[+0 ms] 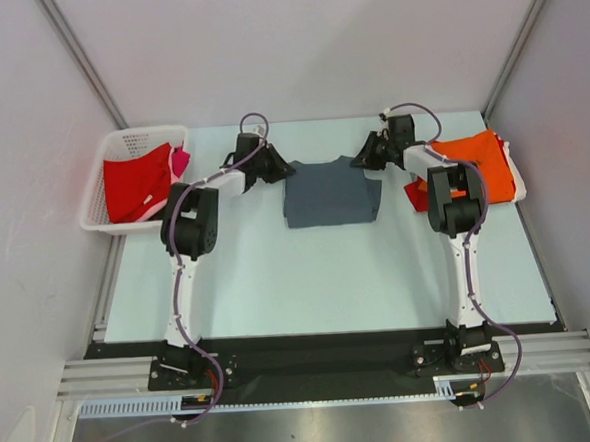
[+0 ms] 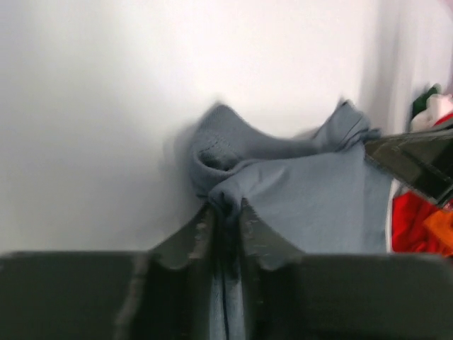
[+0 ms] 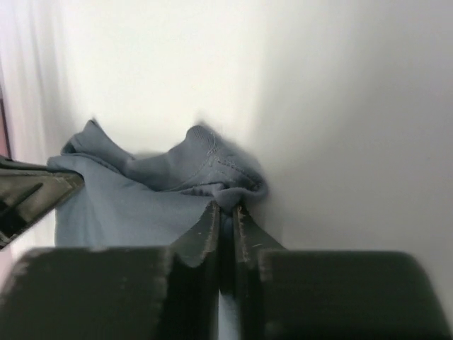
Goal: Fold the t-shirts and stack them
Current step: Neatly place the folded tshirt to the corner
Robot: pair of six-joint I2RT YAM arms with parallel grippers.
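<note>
Top external view: I am seeing the grey t-shirt [image 1: 330, 192] lying part-folded at upper centre of the bench [image 1: 309, 280], between the two arms. The left hand [image 1: 277, 169] is sitting at its upper left corner, the right hand [image 1: 363, 157] at its upper right corner.

Left wrist view: the fingers [image 2: 191, 237] are pinching a bunched fold of grey cloth.

Right wrist view: the fingers [image 3: 202, 234] are clamping a grey fold likewise.

A red t-shirt [image 1: 138, 186] and a pink t-shirt [image 1: 181, 163] are lying in the white basket [image 1: 99, 208] at upper left. An orange t-shirt [image 1: 477, 160] is lying at far right.
</note>
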